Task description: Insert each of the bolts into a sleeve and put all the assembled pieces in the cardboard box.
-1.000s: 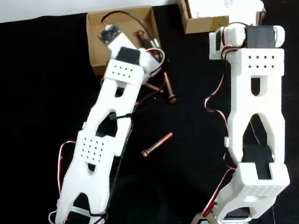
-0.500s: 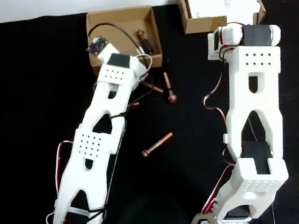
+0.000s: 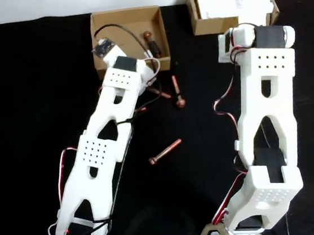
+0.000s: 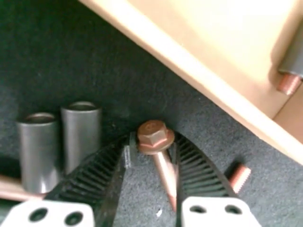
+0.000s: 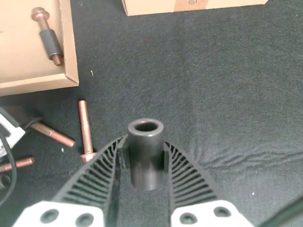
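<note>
Closing on one bolt [image 4: 155, 135] (left gripper [image 4: 151, 144]), gripping one sleeve [image 5: 146, 156] — right gripper [image 5: 145, 143]

1. Bright, even light from above turns the left arm [image 3: 106, 140] and right arm [image 3: 267, 110] almost blank white, while the black desk [image 3: 31, 109] stays dark.
2. Beyond the left end effector [image 4: 152, 142], the cardboard box [image 4: 199, 75] wall glares pale. The bolt [image 4: 154, 135] there has a dull shine on its head.
3. The sleeve [image 5: 146, 161] in the right end effector [image 5: 145, 142] carries a soft sheen at its rim, and faint shadows lie in the cloth folds beside it.

The bolt [image 4: 152, 135] is copper, the sleeve [image 5: 146, 158] dark grey, box [image 3: 133, 11] tan, tabletop [image 3: 27, 121] black, arms [image 3: 268, 93] white, claws [image 5: 145, 143] black and ribbed.
</note>
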Controlling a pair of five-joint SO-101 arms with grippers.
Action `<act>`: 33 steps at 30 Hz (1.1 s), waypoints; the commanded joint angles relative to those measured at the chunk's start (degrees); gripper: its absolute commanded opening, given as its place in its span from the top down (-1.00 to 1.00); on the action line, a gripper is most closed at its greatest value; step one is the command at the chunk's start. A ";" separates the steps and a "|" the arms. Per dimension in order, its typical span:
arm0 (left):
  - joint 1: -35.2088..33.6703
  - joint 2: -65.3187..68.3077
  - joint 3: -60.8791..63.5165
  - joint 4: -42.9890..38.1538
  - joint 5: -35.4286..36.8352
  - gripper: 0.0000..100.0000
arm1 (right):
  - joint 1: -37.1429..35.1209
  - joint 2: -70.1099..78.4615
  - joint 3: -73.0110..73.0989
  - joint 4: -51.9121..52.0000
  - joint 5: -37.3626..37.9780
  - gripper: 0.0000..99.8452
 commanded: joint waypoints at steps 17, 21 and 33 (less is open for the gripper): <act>0.75 0.48 -11.12 14.33 -39.21 0.88 | 0.13 -0.13 -0.13 -1.10 0.18 0.98; 0.84 0.75 -10.86 16.26 -43.69 0.79 | 0.22 -0.13 -0.13 -1.10 0.18 0.98; 7.52 0.75 -10.95 17.23 -36.57 0.66 | 0.31 -0.40 -0.57 -1.01 -0.09 0.98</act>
